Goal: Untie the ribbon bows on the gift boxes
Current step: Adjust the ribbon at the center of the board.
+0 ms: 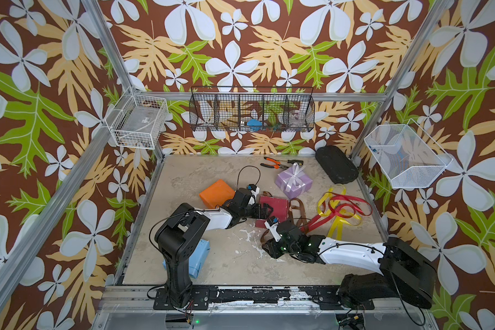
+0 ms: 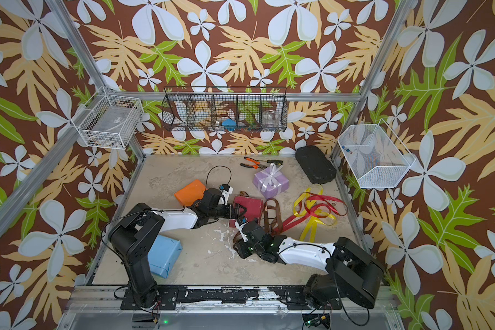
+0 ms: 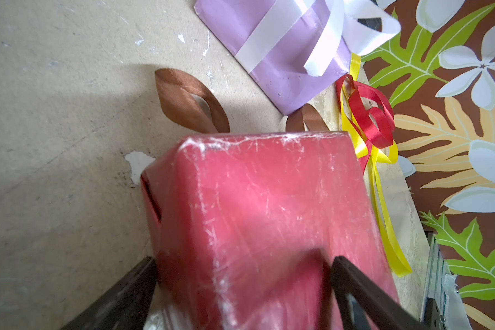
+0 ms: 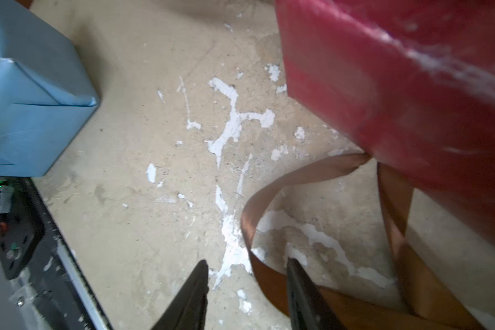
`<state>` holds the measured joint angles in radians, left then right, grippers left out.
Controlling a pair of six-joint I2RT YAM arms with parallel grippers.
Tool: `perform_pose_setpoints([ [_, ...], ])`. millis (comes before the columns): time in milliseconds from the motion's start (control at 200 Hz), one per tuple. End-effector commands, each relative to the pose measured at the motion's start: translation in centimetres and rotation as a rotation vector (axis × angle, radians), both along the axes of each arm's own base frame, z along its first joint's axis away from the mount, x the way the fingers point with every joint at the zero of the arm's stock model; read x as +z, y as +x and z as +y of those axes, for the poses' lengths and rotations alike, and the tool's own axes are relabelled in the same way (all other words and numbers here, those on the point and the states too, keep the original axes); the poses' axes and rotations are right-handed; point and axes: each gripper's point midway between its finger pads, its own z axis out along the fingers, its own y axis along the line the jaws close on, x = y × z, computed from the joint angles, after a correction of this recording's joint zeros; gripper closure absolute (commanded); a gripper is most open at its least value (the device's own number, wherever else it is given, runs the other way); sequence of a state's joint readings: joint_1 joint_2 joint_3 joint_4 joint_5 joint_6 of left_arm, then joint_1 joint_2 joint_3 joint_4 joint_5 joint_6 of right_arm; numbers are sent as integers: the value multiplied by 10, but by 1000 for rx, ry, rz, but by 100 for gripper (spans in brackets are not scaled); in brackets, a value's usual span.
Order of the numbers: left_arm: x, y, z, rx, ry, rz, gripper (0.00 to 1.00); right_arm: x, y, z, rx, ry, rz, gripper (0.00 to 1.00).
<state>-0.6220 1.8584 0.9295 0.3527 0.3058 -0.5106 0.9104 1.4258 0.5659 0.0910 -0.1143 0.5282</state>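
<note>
Scuffed beige tabletop (image 1: 212, 257), floral-papered walls (image 1: 255, 43)

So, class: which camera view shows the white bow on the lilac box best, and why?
A top view: the whole white bow sits tied on the lilac box; both top views show it small. The left wrist view shows it larger but cropped. The right wrist view misses it.

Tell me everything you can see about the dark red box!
The dark red box is a small squarish gift box in glossy paper, scuffed white along its edges. It sits mid-table with no ribbon tied round it. The left gripper is at its left part, one finger by the left side, the other over the top. The loose brown ribbon comes out from under it in the right wrist view. The lilac box stands just behind, apart.
</note>
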Motion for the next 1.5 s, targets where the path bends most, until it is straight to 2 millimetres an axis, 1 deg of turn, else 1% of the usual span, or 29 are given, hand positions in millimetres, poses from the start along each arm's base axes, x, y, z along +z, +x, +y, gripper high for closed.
perform_pose_setpoints([
  [0, -40, -26, 19, -20, 138, 125, 4, 2, 19, 7, -18, -10, -82, 51],
  [75, -41, -26, 19, -21, 137, 129, 4, -3, 23, 12, -10, -25, -81, 51],
  [175, -39, -25, 18, -24, 136, 125, 4, -10, 21, 21, 14, -23, -58, 57],
  [210, -39, -25, 19, -23, 137, 125, 4, -11, 18, 25, 27, -11, -50, 63],
  [240, -40, -25, 19, -23, 139, 124, 4, -11, 15, 28, 38, 3, -39, 70],
  [315, -40, -26, 19, -23, 141, 126, 4, -9, 9, 34, 50, 49, -3, 100],
  [395, -41, -26, 19, -24, 141, 128, 4, 2, 4, 37, 48, 113, 2, 100],
  [460, -42, -26, 19, -24, 141, 129, 4, 17, 4, 36, 37, 157, -17, 100],
  [556, -43, -27, 20, -24, 142, 130, 4, 46, 6, 34, 26, 197, -69, 100],
  [651, -42, -27, 19, -25, 141, 131, 4, 84, 12, 28, 12, 228, -150, 100],
  [741, -43, -27, 20, -25, 143, 132, 4, 125, 16, 20, -11, 271, -245, 100],
  [836, -43, -27, 19, -25, 141, 134, 4, 156, 20, 10, -44, 294, -320, 100],
  [886, -44, -27, 20, -24, 143, 137, 4, 168, 22, 3, -64, 297, -355, 100],
  [951, -45, -28, 19, -25, 142, 138, 4, 180, 27, -8, -104, 293, -401, 100],
  [1036, -46, -28, 20, -25, 144, 141, 4, 186, 38, -31, -193, 257, -446, 100],
  [1126, -45, -29, 20, -26, 143, 141, 4, 185, 56, -70, -332, 194, -484, 100],
  [1166, -45, -29, 20, -26, 144, 142, 4, 184, 65, -92, -407, 165, -494, 100],
  [1256, -46, -30, 21, -26, 145, 144, 4, 191, 80, -138, -553, 143, -533, 100],
  [1326, -45, -29, 21, -25, 145, 142, 4, 201, 87, -170, -650, 143, -569, 100],
  [1431, -44, -28, 20, -26, 144, 141, 4, 212, 98, -202, -737, 134, -604, 100],
  [1496, -45, -28, 20, -27, 144, 142, 4, 209, 107, -218, -776, 108, -601, 100],
])
